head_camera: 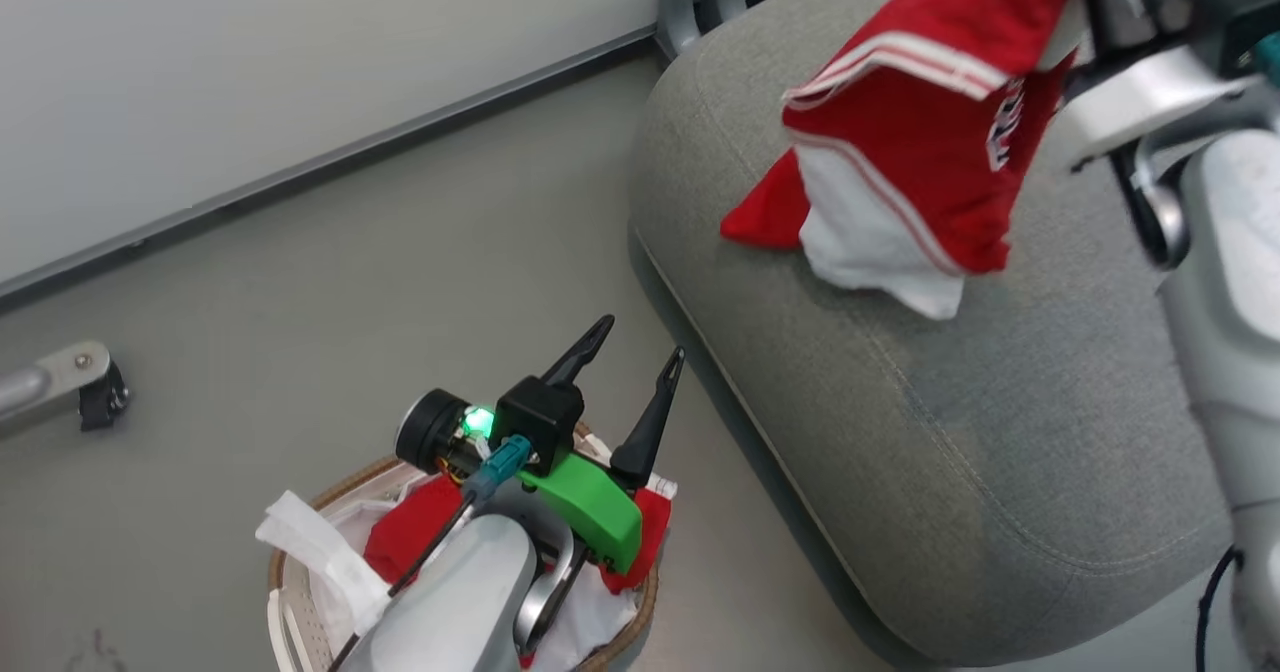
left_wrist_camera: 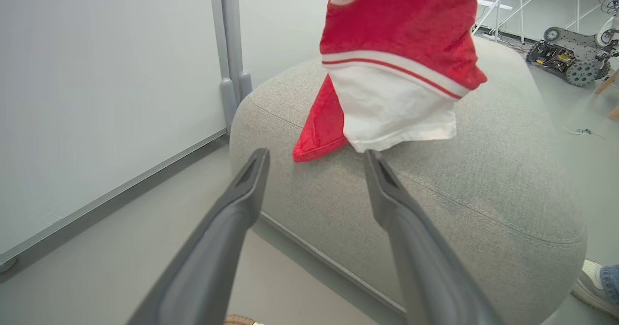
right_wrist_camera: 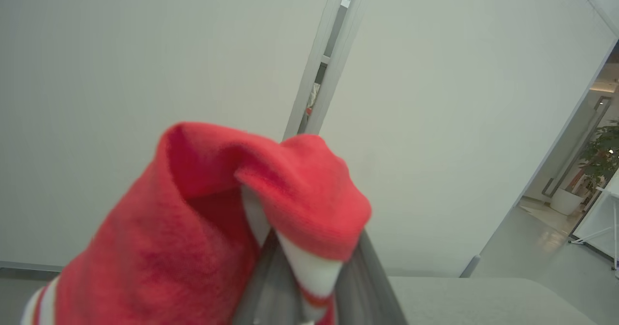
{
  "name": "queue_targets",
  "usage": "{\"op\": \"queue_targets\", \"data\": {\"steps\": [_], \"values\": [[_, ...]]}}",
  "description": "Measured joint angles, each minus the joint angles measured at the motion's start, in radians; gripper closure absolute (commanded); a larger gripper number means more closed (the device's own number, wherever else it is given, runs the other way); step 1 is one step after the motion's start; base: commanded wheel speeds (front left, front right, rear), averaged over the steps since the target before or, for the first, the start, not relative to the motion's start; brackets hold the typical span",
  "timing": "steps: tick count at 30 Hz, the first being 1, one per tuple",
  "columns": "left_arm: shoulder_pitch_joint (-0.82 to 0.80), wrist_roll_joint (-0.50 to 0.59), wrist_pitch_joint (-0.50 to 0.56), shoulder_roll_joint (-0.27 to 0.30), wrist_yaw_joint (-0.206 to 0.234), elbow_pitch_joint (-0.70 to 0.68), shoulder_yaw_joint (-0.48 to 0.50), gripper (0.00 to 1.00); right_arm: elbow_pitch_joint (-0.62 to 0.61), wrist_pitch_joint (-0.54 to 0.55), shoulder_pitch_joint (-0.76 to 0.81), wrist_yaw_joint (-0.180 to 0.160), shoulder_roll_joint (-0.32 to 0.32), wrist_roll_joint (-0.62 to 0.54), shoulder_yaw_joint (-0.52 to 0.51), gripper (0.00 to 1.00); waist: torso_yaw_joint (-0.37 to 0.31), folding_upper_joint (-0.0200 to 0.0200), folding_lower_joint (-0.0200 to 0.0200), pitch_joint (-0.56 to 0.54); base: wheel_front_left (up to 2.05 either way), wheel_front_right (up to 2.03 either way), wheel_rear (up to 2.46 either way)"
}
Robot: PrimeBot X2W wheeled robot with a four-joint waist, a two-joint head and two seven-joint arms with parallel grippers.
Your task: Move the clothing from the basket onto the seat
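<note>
Pale floor [head_camera: 400, 252] bearing grey couch [head_camera: 950, 432] and brown-rimmed laundry basket [head_camera: 345, 482] near each other, red striped garment [head_camera: 920, 102] resting its lower corner on couch.

One red garment [head_camera: 920, 102] with white stripes and a white hem hangs bunched above the grey seat [head_camera: 950, 432], its lower red corner touching the cushion. A second red garment [head_camera: 410, 537] lies crumpled inside the brown-rimmed white basket [head_camera: 350, 482], beside the seat's rounded corner.

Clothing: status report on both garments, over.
Right gripper jaws shut on first garment, hanging over seat. Left gripper jaws open, empty, above basket. Second garment in basket, partly under left forearm.
</note>
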Motion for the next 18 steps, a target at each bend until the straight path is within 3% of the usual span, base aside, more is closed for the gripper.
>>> {"op": "queue_targets", "data": {"steps": [11, 18], "values": [[-0.108, 0.08, 0.0, 0.043, -0.003, -0.058, 0.026, 0.0, -0.007, 0.0, -0.271, 0.0, -0.16, -0.054, -0.165, 1.0, 0.076, 0.0, 0.0, 0.208, 0.0, 0.0, 0.0], [-0.15, 0.09, 0.0, 0.064, -0.002, -0.1, 0.039, 0.0, -0.015, 0.0, -0.231, 0.0, -0.135, -0.12, -0.327, 1.0, 0.114, 0.0, 0.0001, 0.34, 0.0, 0.0, 0.0]]}}
